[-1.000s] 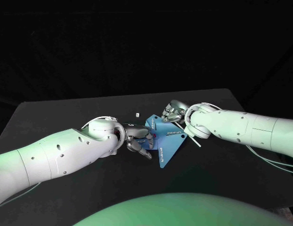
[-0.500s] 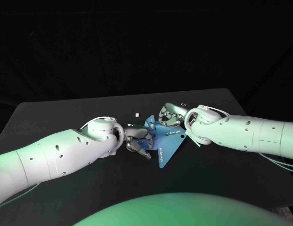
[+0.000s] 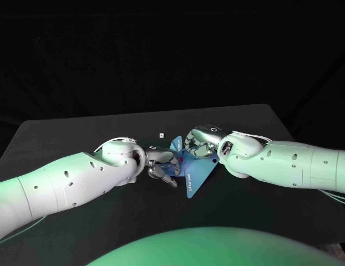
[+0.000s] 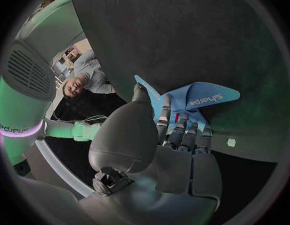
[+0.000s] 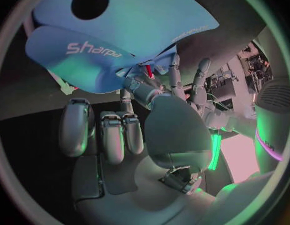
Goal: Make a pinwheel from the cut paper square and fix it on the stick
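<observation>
Head view is showing the blue paper pinwheel (image 3: 190,165) lying mid-table (image 3: 76,133), its flaps curling up round a small red piece (image 5: 148,71). My left hand (image 3: 161,166) is resting its open fingers against the flaps. My right hand (image 3: 198,139) is curling at the far corner, and I cannot tell its grip. Since a second ago my right arm has been sliding inward over the paper. Open black tabletop is lying all around.

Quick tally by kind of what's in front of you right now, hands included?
Hands: 2, the left hand and the right hand
Blue paper square: 1
Small red piece at the paper's middle: 1
Small white piece on the black table: 1
Total: 5
</observation>
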{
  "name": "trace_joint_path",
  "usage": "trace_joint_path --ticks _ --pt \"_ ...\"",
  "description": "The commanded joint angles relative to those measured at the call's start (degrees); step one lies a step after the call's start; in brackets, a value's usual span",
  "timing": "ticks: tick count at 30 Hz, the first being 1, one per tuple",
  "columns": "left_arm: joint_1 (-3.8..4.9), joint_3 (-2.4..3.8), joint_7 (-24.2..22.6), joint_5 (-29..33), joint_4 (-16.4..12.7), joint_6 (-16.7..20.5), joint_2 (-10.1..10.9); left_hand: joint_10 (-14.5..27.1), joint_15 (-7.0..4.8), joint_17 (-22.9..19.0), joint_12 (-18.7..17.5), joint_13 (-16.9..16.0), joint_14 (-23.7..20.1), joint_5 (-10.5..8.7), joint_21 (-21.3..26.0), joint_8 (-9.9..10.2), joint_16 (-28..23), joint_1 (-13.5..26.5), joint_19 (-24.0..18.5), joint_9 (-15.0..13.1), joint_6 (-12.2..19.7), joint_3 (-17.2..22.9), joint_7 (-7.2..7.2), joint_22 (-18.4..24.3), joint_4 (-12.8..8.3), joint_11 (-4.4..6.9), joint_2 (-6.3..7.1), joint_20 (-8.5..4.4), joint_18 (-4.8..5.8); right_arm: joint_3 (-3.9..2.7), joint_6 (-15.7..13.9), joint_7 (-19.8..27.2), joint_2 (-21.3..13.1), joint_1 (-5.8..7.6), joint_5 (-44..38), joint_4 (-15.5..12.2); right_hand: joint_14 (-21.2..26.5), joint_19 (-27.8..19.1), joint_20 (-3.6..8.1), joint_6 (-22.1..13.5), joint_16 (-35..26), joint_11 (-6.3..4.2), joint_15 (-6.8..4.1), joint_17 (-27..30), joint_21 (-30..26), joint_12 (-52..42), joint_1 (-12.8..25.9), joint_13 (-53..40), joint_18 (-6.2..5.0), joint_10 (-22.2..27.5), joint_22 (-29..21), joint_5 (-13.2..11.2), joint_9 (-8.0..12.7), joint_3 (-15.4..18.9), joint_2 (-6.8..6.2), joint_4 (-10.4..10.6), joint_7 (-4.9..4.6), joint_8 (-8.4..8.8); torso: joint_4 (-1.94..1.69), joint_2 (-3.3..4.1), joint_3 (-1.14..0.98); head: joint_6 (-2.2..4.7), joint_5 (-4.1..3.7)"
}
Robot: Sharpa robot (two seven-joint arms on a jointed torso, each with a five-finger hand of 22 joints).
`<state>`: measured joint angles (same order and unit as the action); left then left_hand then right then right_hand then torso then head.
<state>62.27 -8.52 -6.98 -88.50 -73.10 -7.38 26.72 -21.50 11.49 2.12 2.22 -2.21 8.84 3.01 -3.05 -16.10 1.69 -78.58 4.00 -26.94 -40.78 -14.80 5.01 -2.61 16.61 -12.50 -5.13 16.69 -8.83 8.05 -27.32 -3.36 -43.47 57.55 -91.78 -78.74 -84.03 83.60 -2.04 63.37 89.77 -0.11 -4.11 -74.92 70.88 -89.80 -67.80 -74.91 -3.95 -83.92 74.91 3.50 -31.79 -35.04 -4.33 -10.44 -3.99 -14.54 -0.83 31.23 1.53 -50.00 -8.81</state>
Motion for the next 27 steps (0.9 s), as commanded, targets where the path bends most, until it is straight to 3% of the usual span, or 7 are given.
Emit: trace_joint_path --ticks 1,12,27 --pt "-0.26 -0.26 0.21 -0.23 0.24 -0.34 0.33 1.3 0.16 0.1 -0.23 0.13 0.3 -0.28 -0.25 0.54 0.27 -0.27 0.29 0.42 -0.03 -0.56 -0.68 -0.11 0.06 -0.22 -0.44 0.06 -0.13 0.07 -1.4 0.18 -0.18 -0.28 -4.13 -0.59 -5.97 0.52 -0.03 0.73 0.23 -0.31 0.07 -15.08 0.18 -0.2 0.33 -15.09 0.12 -6.08 7.03 -0.23 -0.08 0.08 -0.35 -0.41 0.21 -0.23 -0.02 0.01 0.0 0.0 -0.01" --pt "-0.32 -0.25 -0.62 -0.1 0.06 1.68 0.85 3.3 0.23 0.12 -0.35 0.26 0.23 -0.29 -0.32 0.93 0.31 -0.62 0.42 1.06 -0.49 -0.67 -0.88 -0.15 0.09 -0.44 -0.37 0.04 0.0 0.1 -1.82 0.02 -0.94 -0.82 -5.0 -2.01 -5.97 0.52 -0.04 0.78 0.23 -0.32 0.08 -15.08 0.16 -0.2 0.36 -15.09 0.11 -6.08 7.02 -0.23 -0.08 0.03 -0.39 -0.47 0.22 -0.24 -0.04 0.0 0.04 0.0 -0.02" --pt "-0.42 -0.25 -0.27 -0.09 0.03 0.65 0.98 2.78 0.43 0.21 -0.21 0.16 0.55 -0.29 -0.37 0.99 0.43 -0.64 0.51 1.26 -0.87 -0.68 -0.82 -0.19 0.14 -0.76 -0.43 0.05 0.09 0.14 -1.68 -0.06 -1.4 -1.26 -5.75 -1.39 -5.97 0.43 -0.05 0.84 0.23 -0.32 0.09 -15.08 -0.13 -0.2 0.44 -15.09 0.05 -6.08 6.92 -0.27 -0.07 -0.09 -0.48 -0.59 0.23 -0.23 0.0 0.01 -0.02 0.0 -0.02"
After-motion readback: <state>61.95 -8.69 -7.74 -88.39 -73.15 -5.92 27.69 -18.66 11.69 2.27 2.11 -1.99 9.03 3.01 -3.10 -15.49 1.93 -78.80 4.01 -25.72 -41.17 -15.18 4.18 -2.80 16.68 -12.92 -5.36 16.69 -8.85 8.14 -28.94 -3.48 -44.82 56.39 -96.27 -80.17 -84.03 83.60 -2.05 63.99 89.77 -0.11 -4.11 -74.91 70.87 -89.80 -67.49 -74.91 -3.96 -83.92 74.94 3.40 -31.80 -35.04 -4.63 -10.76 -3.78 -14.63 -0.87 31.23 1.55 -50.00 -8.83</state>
